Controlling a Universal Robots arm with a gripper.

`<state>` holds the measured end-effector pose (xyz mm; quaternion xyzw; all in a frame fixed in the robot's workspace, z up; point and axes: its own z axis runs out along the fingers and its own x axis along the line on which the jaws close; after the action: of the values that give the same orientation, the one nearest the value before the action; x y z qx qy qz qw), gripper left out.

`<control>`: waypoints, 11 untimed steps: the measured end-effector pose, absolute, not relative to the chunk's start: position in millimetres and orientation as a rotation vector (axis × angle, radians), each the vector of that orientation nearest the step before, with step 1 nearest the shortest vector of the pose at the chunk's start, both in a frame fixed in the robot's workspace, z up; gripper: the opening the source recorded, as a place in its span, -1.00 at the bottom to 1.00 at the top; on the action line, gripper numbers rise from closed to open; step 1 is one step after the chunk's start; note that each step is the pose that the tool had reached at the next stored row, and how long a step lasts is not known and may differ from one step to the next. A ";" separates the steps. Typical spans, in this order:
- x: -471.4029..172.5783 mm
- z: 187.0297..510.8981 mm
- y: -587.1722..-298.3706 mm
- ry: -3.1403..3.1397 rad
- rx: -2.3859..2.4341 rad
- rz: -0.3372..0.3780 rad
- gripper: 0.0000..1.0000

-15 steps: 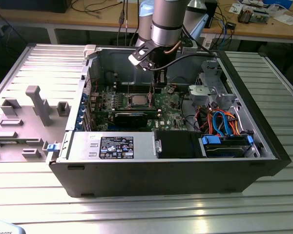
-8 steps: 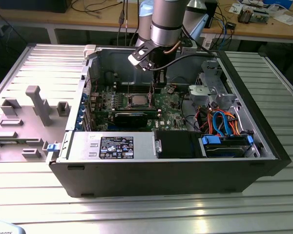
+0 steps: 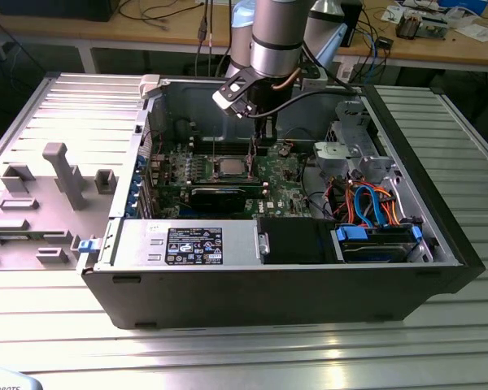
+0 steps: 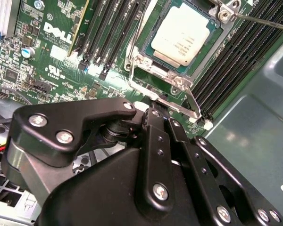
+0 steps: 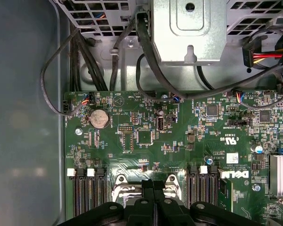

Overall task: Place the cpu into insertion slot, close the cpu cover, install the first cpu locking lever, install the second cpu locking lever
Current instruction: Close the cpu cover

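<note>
**CPU seated in slot; gripper closed at the socket's edge**

The open case (image 3: 268, 302) is laid on its side on the ribbed metal surface (image 3: 228, 357). The arm is lowered into it from above, and the gripper (image 3: 260, 146) is positioned over the green board (image 3: 297, 188), just beside the cpu (image 3: 232, 168).

In the second wrist view the cpu (image 4: 184, 34) is seen lying flat in the slot (image 4: 153, 70), silver top upward. The cover (image 4: 214, 48) appears to be standing open as a grey frame, clear of the chip. This frame is raised at the socket edge nearest the gripper (image 4: 153, 112). The fingertips are placed at or just above that frame. Contact cannot be confirmed. A lever (image 4: 264, 21) is seen as a thin rod at the far corner of the socket. Memory slots (image 4: 108, 33) are noted on both sides of the socket.

In the first wrist view the gripper (image 5: 153, 184) is seen with its fingers pressed together, a thin seam between them and nothing visible in it. A round coin cell (image 5: 100, 118) is mounted on the board beyond, and a metal drive cage (image 5: 188, 28) with black cables is found past the board's edge.

In the exterior view a power supply (image 3: 187, 244) is recorded along the near wall of the case.
</note>
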<state>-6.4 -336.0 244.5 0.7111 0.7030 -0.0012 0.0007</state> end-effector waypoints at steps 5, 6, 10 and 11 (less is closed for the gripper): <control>-6.9 244.5 -336.0 2.208 2.233 -0.004 -0.79; -7.9 244.2 -336.0 2.208 2.233 -0.004 -0.79; -8.2 243.9 -336.4 2.208 2.234 -0.005 -0.79; -8.3 243.8 -336.5 2.208 2.234 -0.005 -0.79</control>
<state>-8.3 -336.5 243.8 0.7111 0.7031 -0.0017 0.0003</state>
